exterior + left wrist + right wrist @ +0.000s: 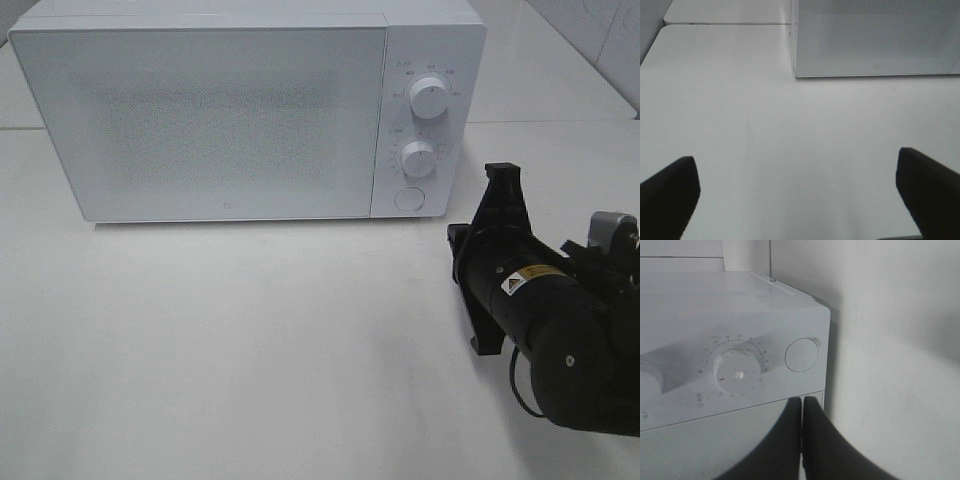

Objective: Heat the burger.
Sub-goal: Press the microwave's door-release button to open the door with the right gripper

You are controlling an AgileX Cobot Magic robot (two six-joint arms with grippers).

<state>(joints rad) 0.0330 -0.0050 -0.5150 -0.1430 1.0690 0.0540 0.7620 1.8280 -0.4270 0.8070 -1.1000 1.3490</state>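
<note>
Seemingly the door-opening step: the right end effector (802,401), pinched shut on nothing, points at the closed microwave (220,110) near its round button (802,354) (burger nowhere in view). Next, a straight push there. The left end effector (795,170) gapes empty over the tabletop (790,115).

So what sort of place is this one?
Probably a lab bench set up as a kitchen corner: a white microwave stands on a plain white table, with what looks like a tiled wall behind.
</note>
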